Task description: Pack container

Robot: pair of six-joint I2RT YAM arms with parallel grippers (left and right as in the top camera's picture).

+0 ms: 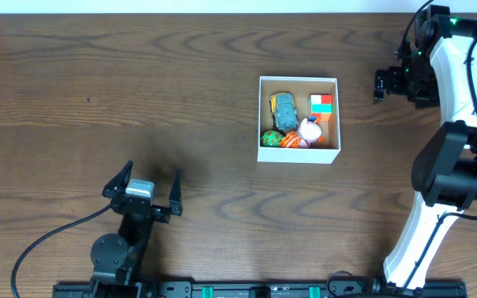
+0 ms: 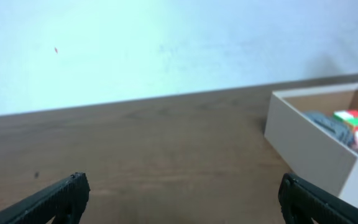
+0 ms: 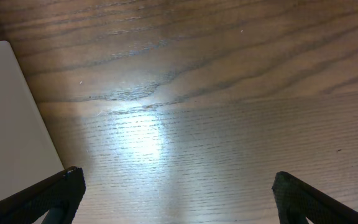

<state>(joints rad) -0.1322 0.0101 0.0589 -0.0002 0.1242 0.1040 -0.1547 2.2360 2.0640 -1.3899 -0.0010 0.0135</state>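
The container, a square white box with a tan inside, sits right of the table's middle. It holds a grey and yellow toy car, a coloured cube, a green ball and an orange and white toy. My left gripper is open and empty near the front left, far from the box. In the left wrist view the box stands ahead on the right. My right gripper is open and empty just right of the box. In the right wrist view the box's white wall is at the left.
The dark wooden table spreads around the box. The right arm's white body runs along the right side. A pale wall stands behind the table's far edge.
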